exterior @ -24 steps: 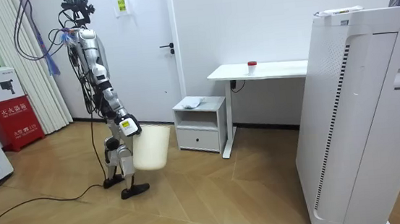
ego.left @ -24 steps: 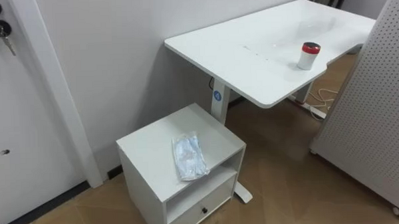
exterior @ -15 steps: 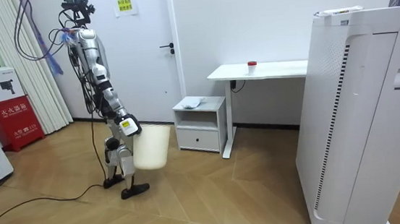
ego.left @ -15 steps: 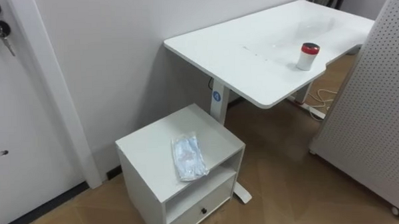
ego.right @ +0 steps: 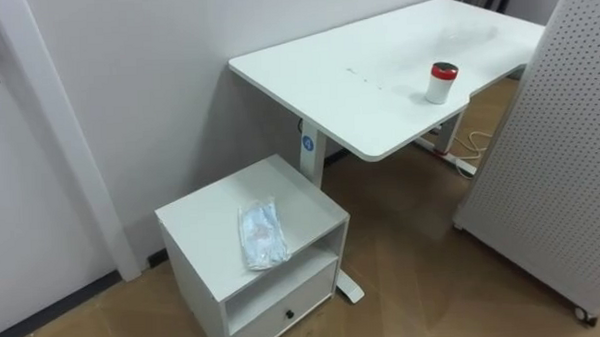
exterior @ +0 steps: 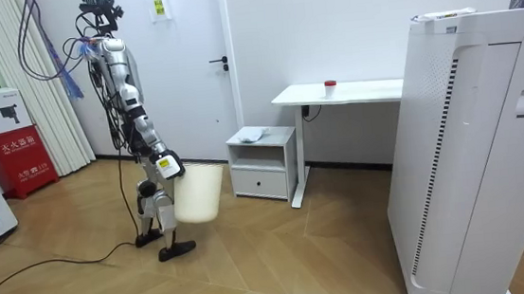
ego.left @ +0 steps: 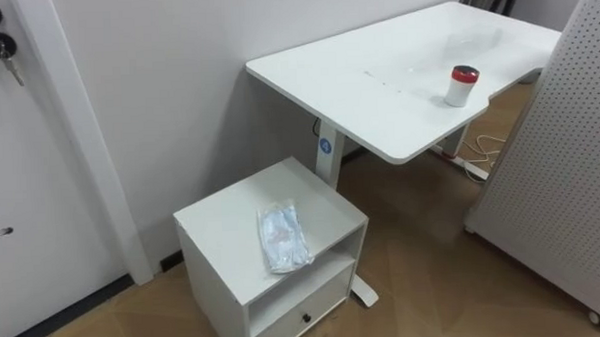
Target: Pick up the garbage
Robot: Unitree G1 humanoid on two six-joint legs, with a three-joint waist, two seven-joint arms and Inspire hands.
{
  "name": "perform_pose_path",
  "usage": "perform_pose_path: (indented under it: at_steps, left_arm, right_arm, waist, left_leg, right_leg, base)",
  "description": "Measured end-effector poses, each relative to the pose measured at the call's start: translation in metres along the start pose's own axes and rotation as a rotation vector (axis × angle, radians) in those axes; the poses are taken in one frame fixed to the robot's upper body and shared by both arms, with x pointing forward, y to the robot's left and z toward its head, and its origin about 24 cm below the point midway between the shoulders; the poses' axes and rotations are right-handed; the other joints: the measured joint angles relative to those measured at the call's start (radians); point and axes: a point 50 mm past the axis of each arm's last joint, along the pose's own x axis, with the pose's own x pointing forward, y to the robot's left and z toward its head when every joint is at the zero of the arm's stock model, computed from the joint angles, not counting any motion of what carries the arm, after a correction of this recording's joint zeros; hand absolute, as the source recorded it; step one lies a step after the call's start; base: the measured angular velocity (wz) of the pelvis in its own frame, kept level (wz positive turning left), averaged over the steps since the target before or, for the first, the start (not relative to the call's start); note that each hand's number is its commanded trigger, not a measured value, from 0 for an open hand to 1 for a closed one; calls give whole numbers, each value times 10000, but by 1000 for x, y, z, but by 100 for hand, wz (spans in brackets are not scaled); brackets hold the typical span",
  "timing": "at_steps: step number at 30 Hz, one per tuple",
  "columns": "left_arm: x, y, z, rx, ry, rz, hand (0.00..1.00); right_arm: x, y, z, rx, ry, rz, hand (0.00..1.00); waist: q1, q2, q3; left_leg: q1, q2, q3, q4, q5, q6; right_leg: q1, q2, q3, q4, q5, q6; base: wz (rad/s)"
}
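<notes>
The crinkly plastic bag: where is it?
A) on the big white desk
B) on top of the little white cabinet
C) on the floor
B: the crinkly plastic bag lies flat on top of the little white cabinet, which stands lower than the desk.

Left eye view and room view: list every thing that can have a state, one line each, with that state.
Wrapper: lying flat on the cabinet top, not yet picked.
Drawer: shut.
Red-lidded can: upright on the desk, lid on.
Door: shut, key in the lock.
Bin: upright, off the floor, at the right hand.
</notes>
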Motion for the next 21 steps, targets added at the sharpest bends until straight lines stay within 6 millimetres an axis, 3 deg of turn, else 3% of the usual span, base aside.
perform_pose_path:
  at_steps: [11,15,18,21]
  left_arm:
    - [0,1,-1,543,45,202,0]
    - [1,12,-5,788,184,478,0]
    - [1,20,-9,868,362,642,0]
    - [0,20,-15,919,559,583,0]
  right_arm:
    - [-1,-1,-3,3,79,34,100]
    - [0,0,-3,12,285,170,100]
    - [0,3,0,-37,300,334,100]
    - [0,4,-2,118,373,400,100]
  waist:
    - [14,-88,14]
    - [62,-180,13]
    - [91,-184,-1]
    - [66,-225,1]
  left_leg:
    - [6,66,23,144,-5,-9]
    - [39,267,127,572,-250,-236]
    - [-4,581,337,1015,-498,-494]
    - [-421,809,398,2205,-565,-607]
  right_leg:
    - [90,12,-171,45,-35,-53]
    - [-71,153,-188,624,-369,-243]
    - [-226,429,-80,954,-579,-484]
    - [-310,587,220,1271,-779,-731]
  base:
    - [2]
    - [-5]
    - [-25]
    - [-14]
